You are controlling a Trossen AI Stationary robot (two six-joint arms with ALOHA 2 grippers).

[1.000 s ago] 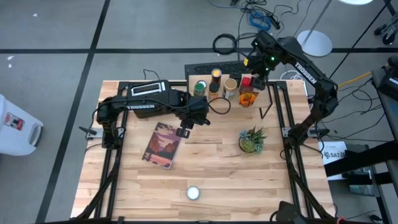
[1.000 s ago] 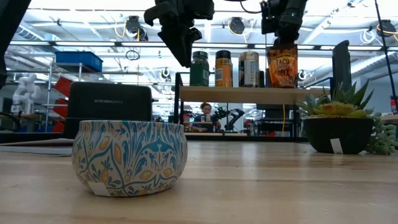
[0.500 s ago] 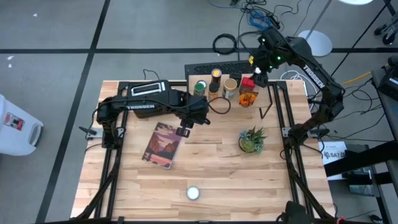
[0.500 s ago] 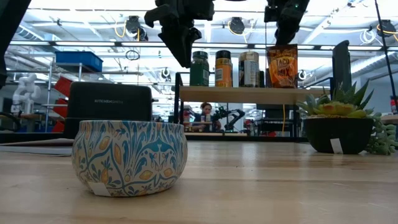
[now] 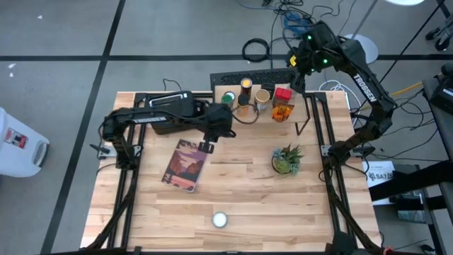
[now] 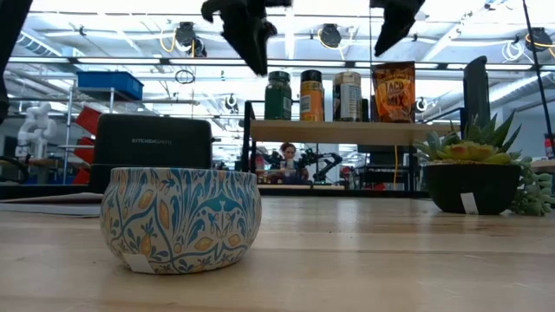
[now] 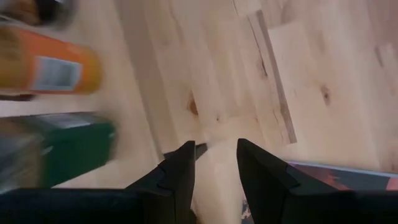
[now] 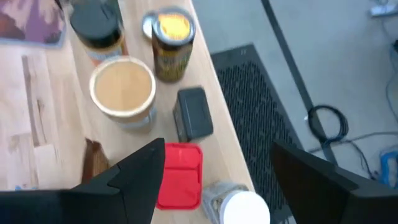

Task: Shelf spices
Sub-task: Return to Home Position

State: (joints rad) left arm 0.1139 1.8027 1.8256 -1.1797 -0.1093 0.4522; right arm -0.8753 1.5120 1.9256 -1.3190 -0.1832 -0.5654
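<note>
Seeing the spices (image 6: 323,95) lined up on the shelf (image 6: 347,132), left claw (image 7: 216,145) and right claw (image 8: 219,149) both spread empty up high; judging jars (image 6: 278,97) light, rigid, slick-sided, so best pinched mid-body, softer for the pouch (image 6: 394,92).

The spices (image 5: 255,98) stand clustered on the shelf (image 5: 301,103) at the table's (image 5: 248,198) far edge, behind the potted plant (image 5: 285,159).

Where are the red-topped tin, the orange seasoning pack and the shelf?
red-topped tin (image 8: 183,176): right wrist view, on its red lid.
orange seasoning pack (image 6: 393,92): low view, middle of its front face.
shelf (image 6: 329,132): low view, front edge of its wooden top.
</note>
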